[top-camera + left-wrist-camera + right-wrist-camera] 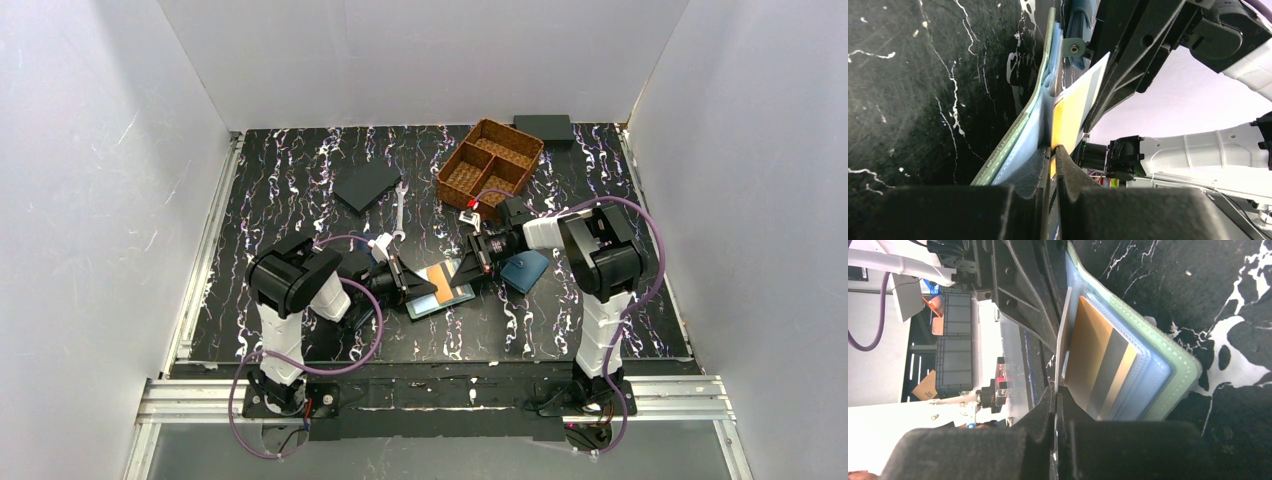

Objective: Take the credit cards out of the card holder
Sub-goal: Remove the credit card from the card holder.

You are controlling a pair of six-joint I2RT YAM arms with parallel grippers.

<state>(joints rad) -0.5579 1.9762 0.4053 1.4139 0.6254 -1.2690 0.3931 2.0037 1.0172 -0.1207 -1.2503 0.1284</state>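
The card holder (pixel 425 307) lies open at centre frame, its tan-golden card (pixel 439 283) pinched edgewise by the left gripper (pixel 405 285) — apparently to slide it out — while the right gripper (pixel 479 271), clamped on a pale inner leaf (pixel 1064 335), anchors it.

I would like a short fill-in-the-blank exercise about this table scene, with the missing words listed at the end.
1. The open card holder has a pale ___ cover.
2. The tan card is pinched by the ___ tool.
3. In the top view, the wrench lies left of the woven ___.
4. The blue wallet lies beside the ___ arm.
Missing words: green; left; basket; right.
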